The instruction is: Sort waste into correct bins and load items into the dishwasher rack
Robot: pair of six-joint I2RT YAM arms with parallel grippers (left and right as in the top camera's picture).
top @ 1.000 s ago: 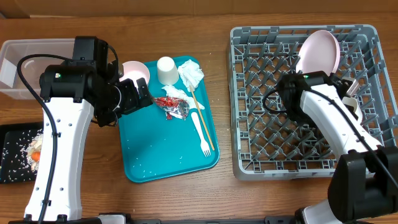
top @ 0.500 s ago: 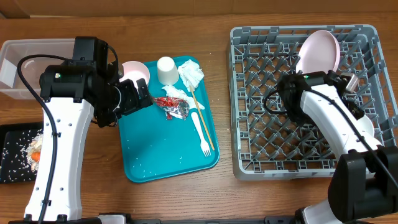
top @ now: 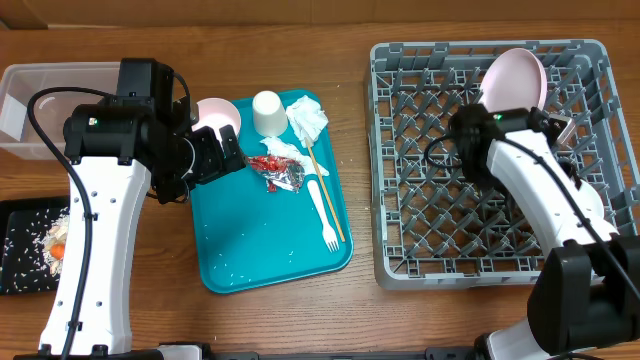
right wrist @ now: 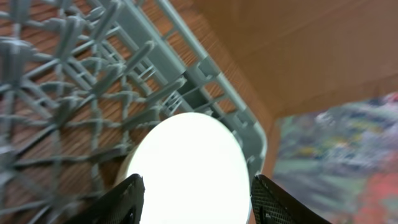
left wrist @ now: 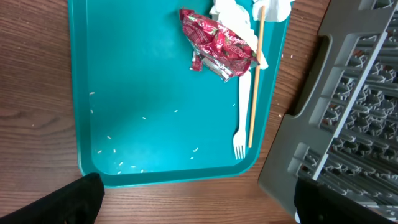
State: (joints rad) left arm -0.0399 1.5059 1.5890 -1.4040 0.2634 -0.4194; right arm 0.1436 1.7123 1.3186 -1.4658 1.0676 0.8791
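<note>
Two tools, the left spread wide and empty, the right half open. The right tool (right wrist: 199, 202) hovers over a round white dish (right wrist: 186, 162) in the dishwasher rack's (top: 430, 200) corner, so this is likely the loading step. Left of the rack, the left tool (left wrist: 211, 205) faces the foil wrapper (left wrist: 217, 43), fork (left wrist: 242, 118) and chopstick (left wrist: 255, 93). The next move calls for a pinch on the dish. The wrapper's print is unreadable.

A wood-grain table (top: 360, 310) fills the scene, with a brown cardboard wall (right wrist: 298, 50) beyond it.

wooden table (top: 360, 310), teal tray (top: 262, 242), rack (top: 378, 170), tub (top: 40, 100), black tray (top: 12, 216)
</note>
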